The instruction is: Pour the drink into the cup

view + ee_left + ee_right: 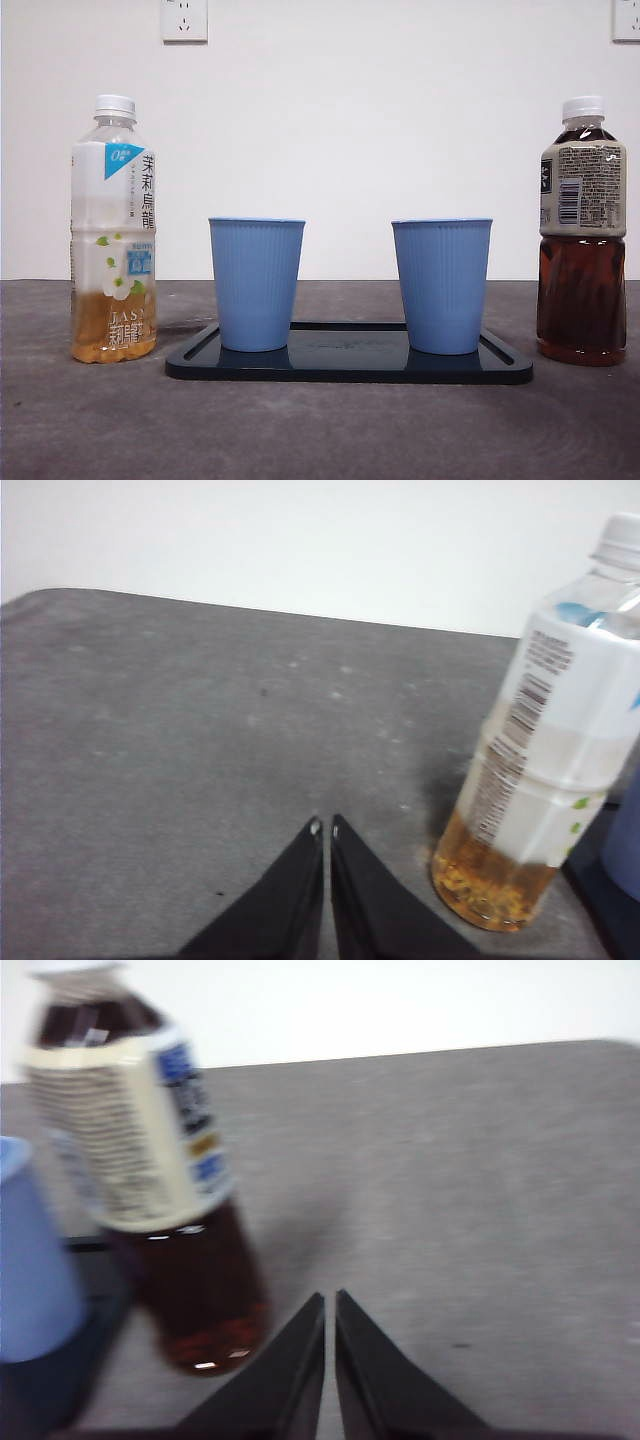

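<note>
A grey surface (pixel 320 430) carries a dark tray (pixel 350 362), the landmark here. On the tray stand 2 blue ribbed cups, both upright: 1 cup (pixel 256 283) at its left end, the other cup (pixel 441 285) at its right end. Left of the tray, just beside it, stands a capped jasmine tea bottle (pixel 113 232), about a quarter full of amber drink. Right of the tray stands a capped dark tea bottle (pixel 583 232), more than half full. The left gripper (pixel 323 827) hangs near the jasmine bottle, jaws pressed together. The right gripper (pixel 330 1300) hangs near the dark bottle, jaws likewise together, holding nothing.
</note>
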